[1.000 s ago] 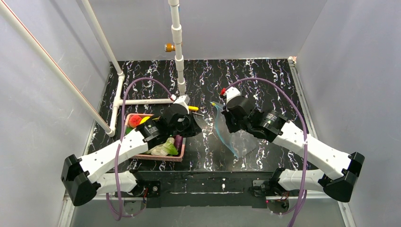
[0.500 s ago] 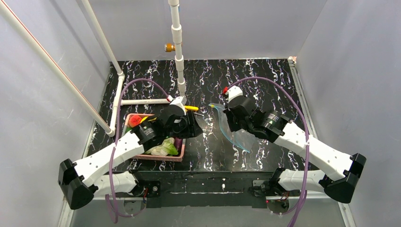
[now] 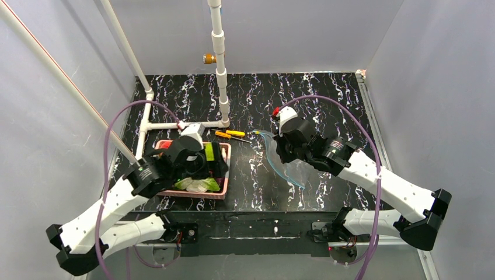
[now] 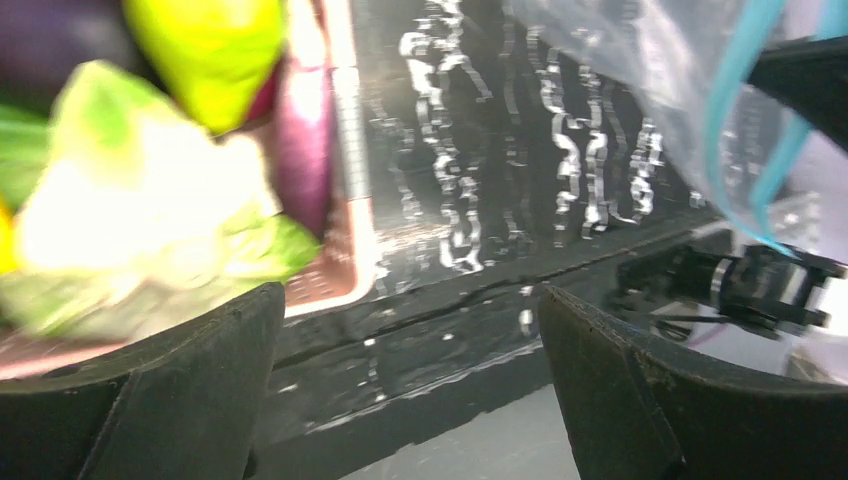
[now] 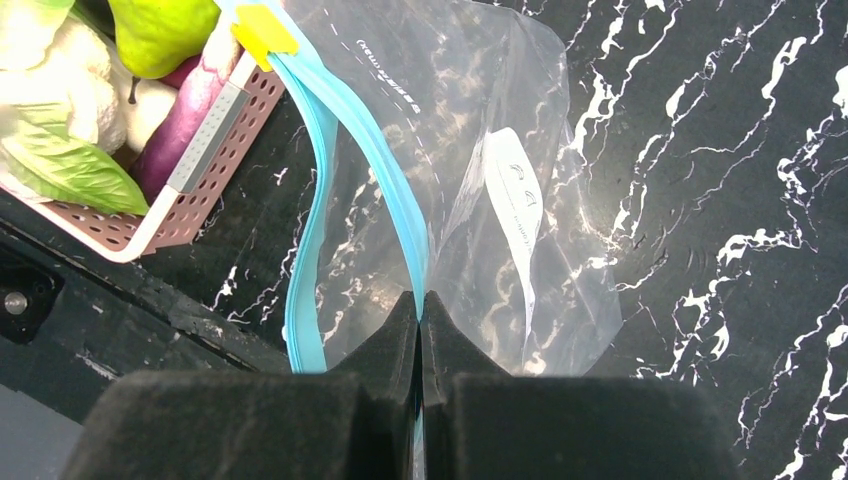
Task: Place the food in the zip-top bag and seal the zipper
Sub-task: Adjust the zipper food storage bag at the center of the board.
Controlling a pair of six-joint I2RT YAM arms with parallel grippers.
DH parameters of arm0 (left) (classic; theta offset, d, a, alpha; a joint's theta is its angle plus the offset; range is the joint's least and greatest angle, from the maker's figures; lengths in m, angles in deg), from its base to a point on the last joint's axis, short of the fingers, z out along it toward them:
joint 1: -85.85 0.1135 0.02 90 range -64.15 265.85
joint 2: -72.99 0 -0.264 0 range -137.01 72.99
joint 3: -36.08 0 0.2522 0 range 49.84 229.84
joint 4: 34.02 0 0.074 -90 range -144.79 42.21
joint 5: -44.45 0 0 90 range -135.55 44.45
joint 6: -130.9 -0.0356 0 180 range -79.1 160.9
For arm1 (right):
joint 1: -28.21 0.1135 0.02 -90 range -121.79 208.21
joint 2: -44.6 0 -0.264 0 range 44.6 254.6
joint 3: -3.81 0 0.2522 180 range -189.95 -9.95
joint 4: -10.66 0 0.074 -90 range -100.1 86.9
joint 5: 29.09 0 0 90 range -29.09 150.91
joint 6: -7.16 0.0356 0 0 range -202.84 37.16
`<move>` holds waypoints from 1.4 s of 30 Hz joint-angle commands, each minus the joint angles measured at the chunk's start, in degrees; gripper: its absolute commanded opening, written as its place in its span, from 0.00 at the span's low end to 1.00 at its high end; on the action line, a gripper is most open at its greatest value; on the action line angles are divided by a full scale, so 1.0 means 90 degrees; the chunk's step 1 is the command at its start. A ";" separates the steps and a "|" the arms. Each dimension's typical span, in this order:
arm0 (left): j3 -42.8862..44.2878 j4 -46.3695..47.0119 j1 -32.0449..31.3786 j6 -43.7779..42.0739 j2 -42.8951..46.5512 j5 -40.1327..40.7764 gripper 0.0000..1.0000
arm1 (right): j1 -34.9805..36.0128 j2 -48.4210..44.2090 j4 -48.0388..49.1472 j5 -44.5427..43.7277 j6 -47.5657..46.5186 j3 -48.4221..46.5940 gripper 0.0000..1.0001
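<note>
The clear zip-top bag [image 3: 287, 168] hangs from my right gripper [image 5: 421, 297], which is shut on one lip of the teal zipper [image 5: 385, 170]. The other lip [image 5: 305, 260] bows away, so the mouth gapes toward the basket. My left gripper [image 4: 408, 300] is open with nothing between its fingers, above the right side of the pink basket [image 3: 192, 193]. The food lies in the basket: a green pear [image 4: 210, 50], a white-and-green leafy head [image 4: 130, 220] and a dark purple oblong piece [image 4: 305, 150]. The long yellow piece is hidden.
Two yellow-handled screwdrivers [image 3: 230, 134] lie behind the basket. A white pipe frame [image 3: 220, 70] stands at the back left. The table's near edge and the arm bases run just below the basket. Grey walls enclose the table.
My left gripper has opened and swung left, from beside the bag's mouth to over the basket. My right gripper has kept its hold on the zipper lip, and the bag has sagged a little.
</note>
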 commanded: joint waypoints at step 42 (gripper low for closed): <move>-0.0059 0.2948 -0.0231 0.0205 -0.2081 -0.0334 0.00 | 0.0322 0.0684 -0.0529 -0.0573 0.0623 -0.0848 0.01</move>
